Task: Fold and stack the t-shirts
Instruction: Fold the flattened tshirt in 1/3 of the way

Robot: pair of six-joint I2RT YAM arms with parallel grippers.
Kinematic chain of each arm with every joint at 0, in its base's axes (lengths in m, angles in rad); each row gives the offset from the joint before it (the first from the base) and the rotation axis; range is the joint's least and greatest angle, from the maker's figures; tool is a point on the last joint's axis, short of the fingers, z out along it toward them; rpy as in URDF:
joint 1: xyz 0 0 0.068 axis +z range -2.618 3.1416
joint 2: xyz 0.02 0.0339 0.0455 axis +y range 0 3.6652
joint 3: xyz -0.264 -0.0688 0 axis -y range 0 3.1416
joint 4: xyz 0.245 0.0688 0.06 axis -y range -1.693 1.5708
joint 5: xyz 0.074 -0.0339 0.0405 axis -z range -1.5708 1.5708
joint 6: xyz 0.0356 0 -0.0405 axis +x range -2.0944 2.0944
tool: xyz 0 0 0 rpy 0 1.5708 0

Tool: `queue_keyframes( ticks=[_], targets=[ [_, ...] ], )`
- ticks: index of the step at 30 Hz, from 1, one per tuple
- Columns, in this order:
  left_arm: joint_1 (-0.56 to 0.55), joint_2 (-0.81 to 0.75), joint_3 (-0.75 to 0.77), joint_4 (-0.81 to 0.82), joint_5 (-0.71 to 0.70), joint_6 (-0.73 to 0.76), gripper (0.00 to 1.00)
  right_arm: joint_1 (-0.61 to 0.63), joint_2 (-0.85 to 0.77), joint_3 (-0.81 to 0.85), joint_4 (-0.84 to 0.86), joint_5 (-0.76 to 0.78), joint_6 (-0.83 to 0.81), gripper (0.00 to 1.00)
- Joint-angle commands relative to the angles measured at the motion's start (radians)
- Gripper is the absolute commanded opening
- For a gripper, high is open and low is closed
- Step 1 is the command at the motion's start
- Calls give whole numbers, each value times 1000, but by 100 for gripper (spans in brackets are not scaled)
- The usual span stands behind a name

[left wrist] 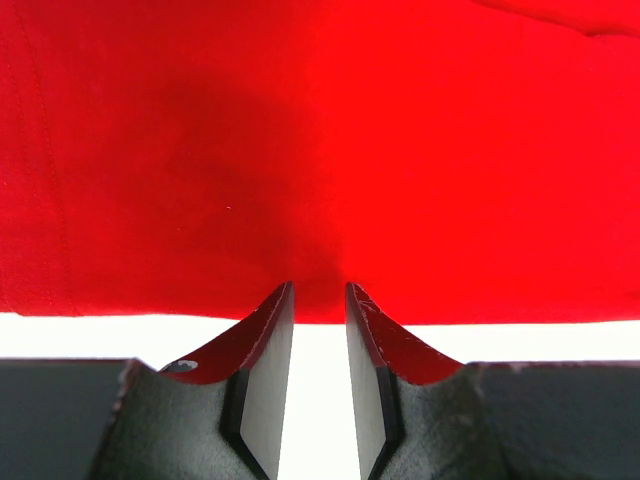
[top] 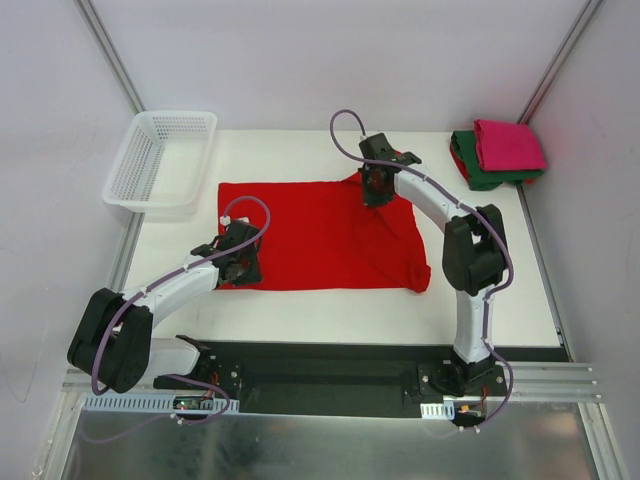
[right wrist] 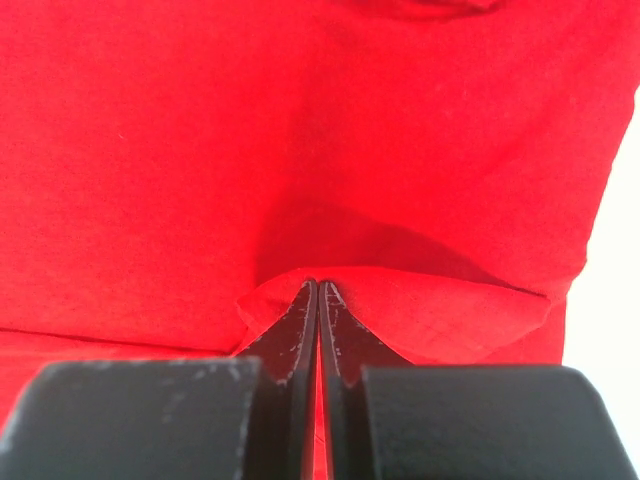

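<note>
Red t-shirt [top: 310, 235] lies spread mid-worktop [top: 330, 305]. My right jaws are fully closed, pinching a raised fold at its far edge. My left jaws stand slightly apart at its near-left hem; can't tell if they grip it. Pink t-shirt [top: 508, 145] sits folded on green t-shirt [top: 480, 178], far-right corner.

Spread t-shirt [top: 310, 235] centre of table [top: 330, 305]; basket [top: 128, 160] at back left corner; three folded t-shirts [top: 500, 152] back right, seemingly stacked.
</note>
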Motion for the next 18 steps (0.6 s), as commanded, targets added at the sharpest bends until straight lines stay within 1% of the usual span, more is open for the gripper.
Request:
queue_keyframes(
  ticks=[1, 18],
  targets=[
    [-10, -26, -5, 3, -12, -7, 27, 2, 7, 72, 0, -13, -18, 1],
    [-10, -23, 9, -6, -14, 1, 27, 2, 63, 163, -10, -63, -29, 1]
  ],
)
